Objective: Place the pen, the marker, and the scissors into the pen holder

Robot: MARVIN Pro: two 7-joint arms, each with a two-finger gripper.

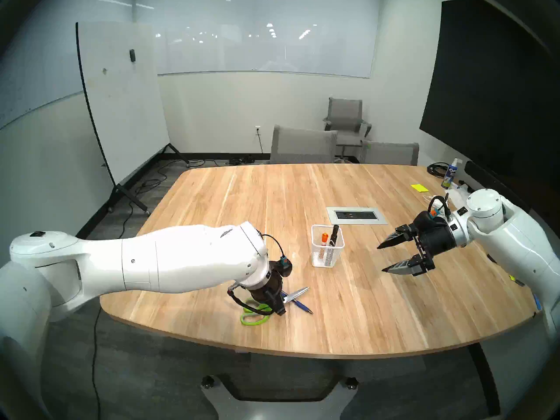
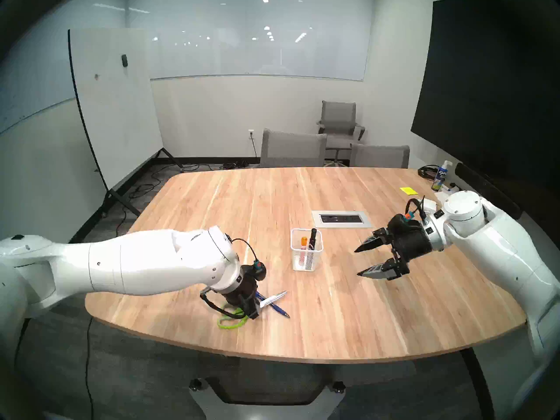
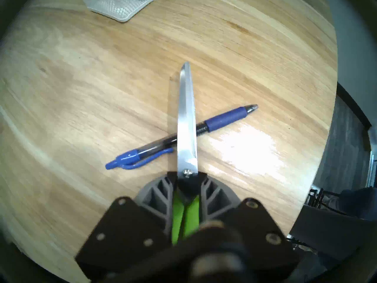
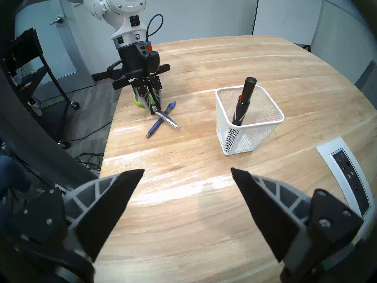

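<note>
The robot's left gripper point(image 3: 186, 196) stands clamped on the scissors point(image 3: 187, 121) at the neck of the lime-green handles, just behind the pivot screw, near the table's near edge; the steel blades lie closed across the pen point(image 3: 179, 136), which rests flat on the wood beneath them. Rigid and likely the heaviest item here, the scissors should hold steady gripped close to the pivot, though smooth plastic handles could twist between the pads, and the blades look long for the shallow cup. The pen is slim, light and apt to roll, its rubbery blue grip the surest hold. Far and to the right, the white wire-mesh pen holder point(image 1: 328, 246) already carries a black marker point(image 4: 242, 105), leaning. The right gripper point(image 1: 391, 257) hovers with jaws spread wide, holding nothing, right of the holder above the pale striped-grain table point(image 1: 363, 304)
</note>
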